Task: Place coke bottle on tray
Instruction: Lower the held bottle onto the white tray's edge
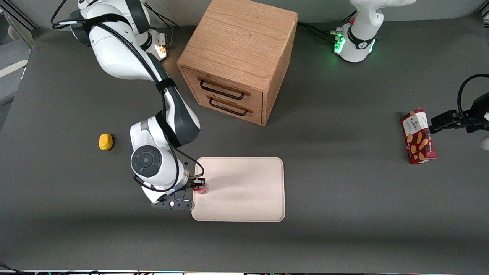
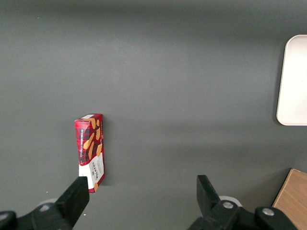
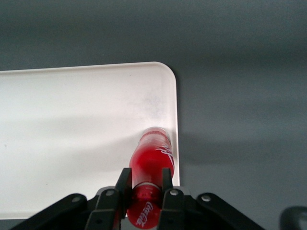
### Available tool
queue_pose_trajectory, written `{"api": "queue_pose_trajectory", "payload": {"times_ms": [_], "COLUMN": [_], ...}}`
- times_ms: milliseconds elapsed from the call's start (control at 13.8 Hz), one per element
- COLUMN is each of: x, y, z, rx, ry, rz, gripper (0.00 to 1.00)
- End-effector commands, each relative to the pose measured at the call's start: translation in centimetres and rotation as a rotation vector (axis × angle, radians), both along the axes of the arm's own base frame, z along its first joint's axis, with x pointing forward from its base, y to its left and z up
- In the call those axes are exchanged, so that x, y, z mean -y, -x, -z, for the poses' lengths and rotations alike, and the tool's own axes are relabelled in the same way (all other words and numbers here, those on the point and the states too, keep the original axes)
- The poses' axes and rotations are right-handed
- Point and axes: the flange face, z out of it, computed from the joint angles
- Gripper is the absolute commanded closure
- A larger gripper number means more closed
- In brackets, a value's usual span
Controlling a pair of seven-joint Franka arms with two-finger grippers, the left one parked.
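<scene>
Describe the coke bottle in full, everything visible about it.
The coke bottle is small, slim and glossy red, with white script lettering on its body; it looks like plastic. The gripper is shut on it near the cap end. It stands over the tray, just inside the rim toward the working arm's end; whether its base touches is unclear.

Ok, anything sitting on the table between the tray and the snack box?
No. In the front view the table between tray and snack box is bare. The gripper holds the coke bottle over the tray's working-arm end.
</scene>
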Motion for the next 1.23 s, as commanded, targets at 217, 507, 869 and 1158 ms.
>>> {"api": "queue_pose_trajectory", "payload": {"times_ms": [217,507,869,1158], "x": [-0.5,-0.5,-0.2,1.1], "y": [0.0,0.0,0.7,3.3], "z": [-0.8,-0.9,-4.4,-11.7], "rx": [0.017,0.017,0.01,-0.059], "ry": [-0.017,-0.019,-0.018,-0.005], "rz": [0.019,0.021,0.021,0.018], "gripper": [0.36,0.0,0.0,0.0]}}
